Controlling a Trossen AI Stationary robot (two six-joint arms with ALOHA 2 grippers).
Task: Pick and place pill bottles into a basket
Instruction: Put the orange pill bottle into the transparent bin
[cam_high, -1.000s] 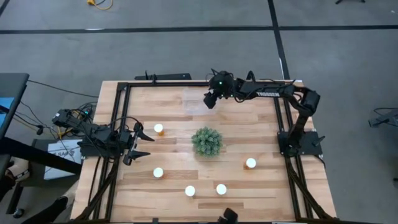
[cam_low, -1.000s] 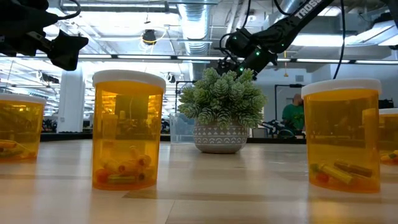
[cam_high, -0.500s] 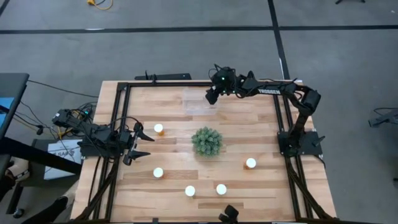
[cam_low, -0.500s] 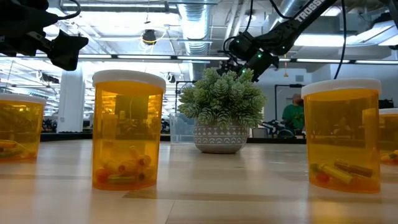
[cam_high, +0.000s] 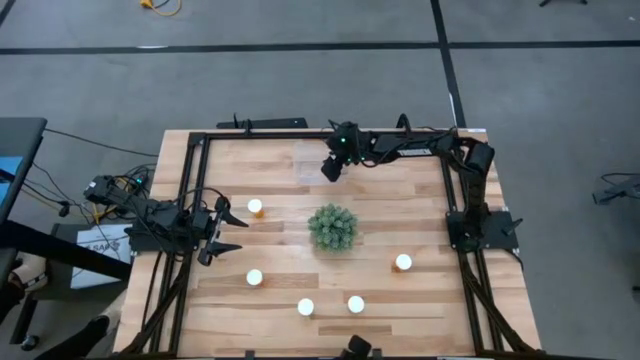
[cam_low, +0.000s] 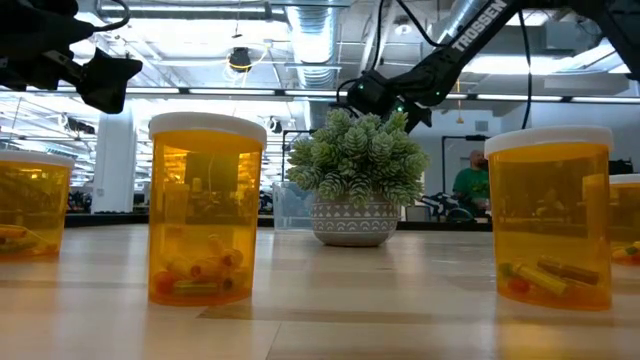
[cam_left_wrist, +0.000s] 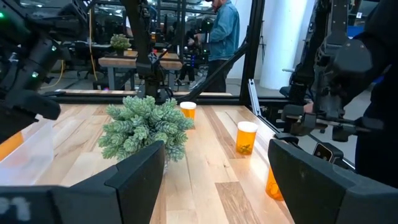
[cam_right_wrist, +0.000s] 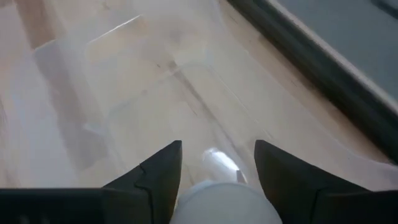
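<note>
Clear plastic fills my right wrist view: the basket (cam_right_wrist: 186, 93) lies right beneath my right gripper (cam_right_wrist: 216, 163), whose fingers pinch a white-capped pill bottle (cam_right_wrist: 221, 202) between them. From above, that gripper (cam_high: 331, 168) hangs over the basket (cam_high: 310, 160) at about 12 o'clock from the green plant (cam_high: 332, 227). My left gripper (cam_high: 226, 230) waits at 9 o'clock, fingers spread, just beside one bottle (cam_high: 255, 207). Four more bottles stand on the wooden table (cam_high: 400, 195): at 8 o'clock (cam_high: 254, 277), two near 6 (cam_high: 305, 307) (cam_high: 355, 303), and one near 4 (cam_high: 403, 262).
</note>
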